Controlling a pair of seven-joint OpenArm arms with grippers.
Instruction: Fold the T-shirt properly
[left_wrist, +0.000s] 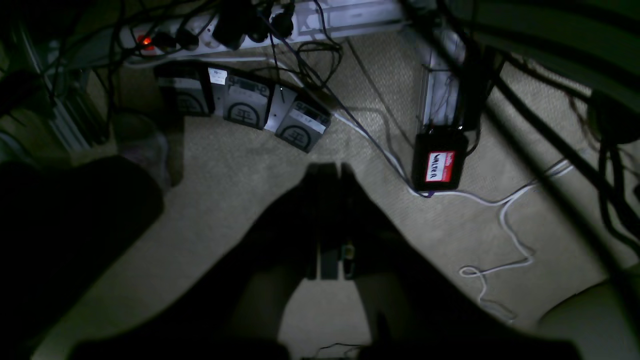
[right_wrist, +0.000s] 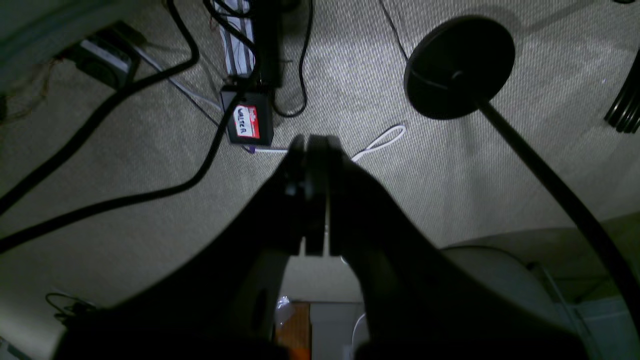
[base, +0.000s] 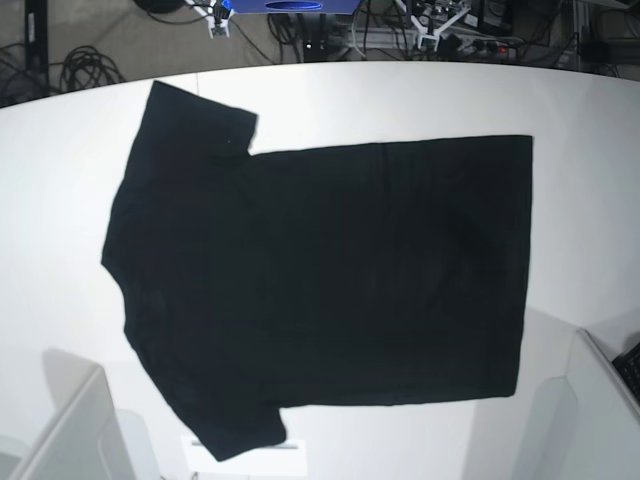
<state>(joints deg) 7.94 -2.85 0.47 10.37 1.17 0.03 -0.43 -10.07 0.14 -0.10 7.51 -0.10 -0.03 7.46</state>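
On the white table (base: 60, 130) in the base view, the T-shirt (base: 320, 270) lies flat, plain black side up, sleeves toward the left, hem toward the right. The ends of both arms show at its top edge. The wrist views show the grippers closer: left gripper (left_wrist: 330, 172) clenched on nothing, over beige carpet (left_wrist: 225, 170), a black box with a red label (left_wrist: 440, 165) beyond it. Right gripper (right_wrist: 315, 145) also clenched and empty, with a round black stand base (right_wrist: 460, 65) farther off.
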